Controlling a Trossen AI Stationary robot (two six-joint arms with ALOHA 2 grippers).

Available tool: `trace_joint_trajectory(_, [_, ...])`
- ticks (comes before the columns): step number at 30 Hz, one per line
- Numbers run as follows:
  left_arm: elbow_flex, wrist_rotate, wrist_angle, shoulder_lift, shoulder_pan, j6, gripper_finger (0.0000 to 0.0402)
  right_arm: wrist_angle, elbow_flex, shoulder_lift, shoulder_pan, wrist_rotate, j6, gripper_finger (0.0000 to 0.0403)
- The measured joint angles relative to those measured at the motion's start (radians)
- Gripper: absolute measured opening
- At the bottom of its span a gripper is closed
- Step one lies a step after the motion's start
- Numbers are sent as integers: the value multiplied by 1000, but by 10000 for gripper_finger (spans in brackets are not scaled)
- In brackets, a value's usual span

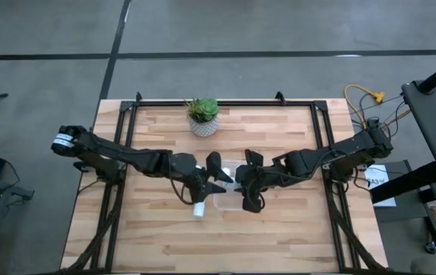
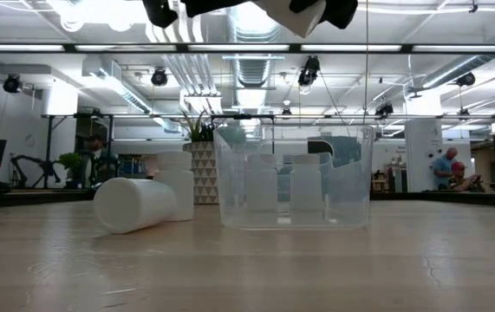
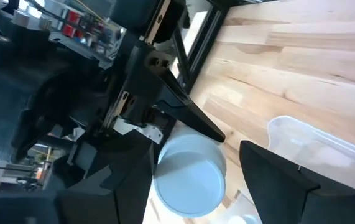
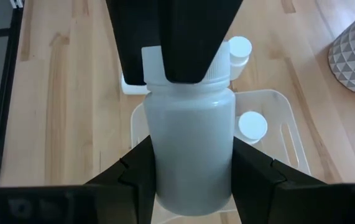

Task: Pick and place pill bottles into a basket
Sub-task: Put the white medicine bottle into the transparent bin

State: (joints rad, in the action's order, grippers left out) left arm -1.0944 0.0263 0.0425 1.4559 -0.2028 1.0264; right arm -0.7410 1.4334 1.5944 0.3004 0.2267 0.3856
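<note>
Smooth white plastic, the bottle (image 4: 189, 149) in our right gripper (image 4: 193, 165) looks light and slippery, clamped mid-body above the basket (image 1: 227, 200), while our left gripper (image 1: 216, 177) hangs open.

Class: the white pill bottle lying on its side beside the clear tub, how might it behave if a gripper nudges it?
The fallen bottle would probably roll, since its round side rests on the smooth wooden table. It looks light, being small plastic. It could bump the upright bottle close by.
</note>
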Motion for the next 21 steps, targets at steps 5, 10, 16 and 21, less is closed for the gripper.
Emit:
trace_joint_trajectory(5, [-31, 4, -89, 0, 6, 6, 221, -1, 0, 0, -2, -18, -1, 148])
trace_joint_trajectory(10, [-37, 9, -113, 0, 15, 12, 221, 6, 0, 0, -2, -23, -1, 148])
trace_joint_trajectory(16, [-58, 35, -146, 14, 20, 30, 221, 25, 1, -1, -6, -48, 0, 148])
trace_joint_trajectory(21, [-79, 35, -140, 13, 19, 29, 221, 26, 1, -3, -9, -48, -1, 148])
